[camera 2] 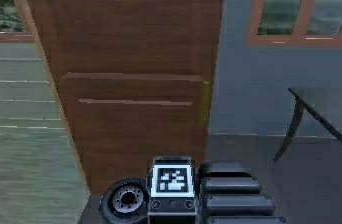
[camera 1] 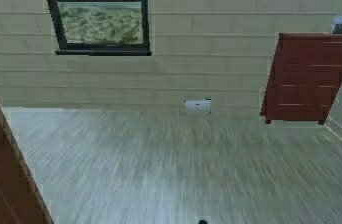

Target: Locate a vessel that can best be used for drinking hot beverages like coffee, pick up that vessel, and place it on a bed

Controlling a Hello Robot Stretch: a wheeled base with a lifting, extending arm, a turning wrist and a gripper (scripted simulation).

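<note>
Sitting low: gripper (camera 2: 127,200), load unclr.

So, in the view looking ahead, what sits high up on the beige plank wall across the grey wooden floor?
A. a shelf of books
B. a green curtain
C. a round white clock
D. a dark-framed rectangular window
D: the dark-framed rectangular window sits at the top of the beige plank wall, toward the forward view's left.
</note>
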